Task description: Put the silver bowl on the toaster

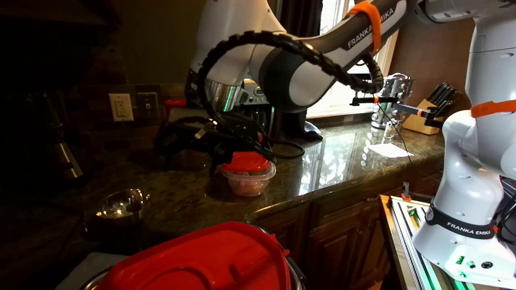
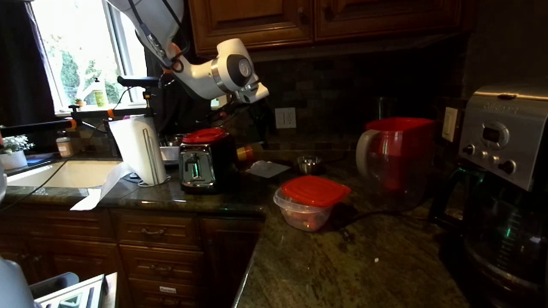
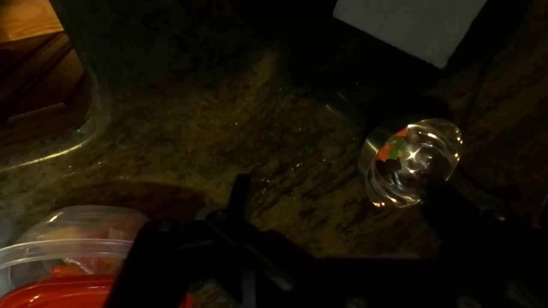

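The silver bowl (image 1: 121,205) stands upright on the dark counter. It also shows in an exterior view (image 2: 309,164) and at the right of the wrist view (image 3: 428,158). Orange and green bits show inside it. The toaster (image 2: 198,169) has a chrome front and dark side, with a red lid (image 2: 204,135) on top. In an exterior view, a red lid (image 1: 193,262) in the foreground hides nearly all of it. My gripper (image 3: 338,188) is open and empty, above the counter and apart from the bowl. Its right finger overlaps the bowl's rim in the wrist view. The dark gripper (image 1: 189,163) is hard to make out.
A clear tub with a red lid (image 2: 306,214) stands near the bowl, also at the lower left of the wrist view (image 3: 77,252). A pitcher with red (image 2: 396,158) and a coffee maker (image 2: 505,137) stand nearby. White paper (image 2: 269,169) lies between toaster and bowl. Paper towels (image 2: 139,149) stand beside the toaster.
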Tool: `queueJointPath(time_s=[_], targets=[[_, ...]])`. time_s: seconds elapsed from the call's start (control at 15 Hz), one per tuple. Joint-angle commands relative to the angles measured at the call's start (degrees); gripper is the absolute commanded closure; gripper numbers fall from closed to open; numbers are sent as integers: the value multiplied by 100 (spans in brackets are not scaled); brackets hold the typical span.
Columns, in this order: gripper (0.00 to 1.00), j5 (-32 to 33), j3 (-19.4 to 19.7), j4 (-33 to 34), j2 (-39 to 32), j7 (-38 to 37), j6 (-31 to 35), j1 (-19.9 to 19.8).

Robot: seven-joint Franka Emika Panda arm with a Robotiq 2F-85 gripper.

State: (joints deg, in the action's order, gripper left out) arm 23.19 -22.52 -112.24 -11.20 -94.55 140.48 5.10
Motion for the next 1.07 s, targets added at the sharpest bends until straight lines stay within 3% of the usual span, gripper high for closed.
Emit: queueJointPath(time_s=[0.0, 0.2, 0.67, 0.87, 1.0], targets=[[0, -186, 558, 61, -17, 127, 19, 531], [0, 155, 1030, 475, -481, -546, -128, 909], [0, -365, 1540, 2079, -2007, -140, -115, 1344], [3, -628, 1728, 2736, -2541, -93, -274, 1501], [10, -732, 1900, 3079, -2814, -193, -361, 1625]])
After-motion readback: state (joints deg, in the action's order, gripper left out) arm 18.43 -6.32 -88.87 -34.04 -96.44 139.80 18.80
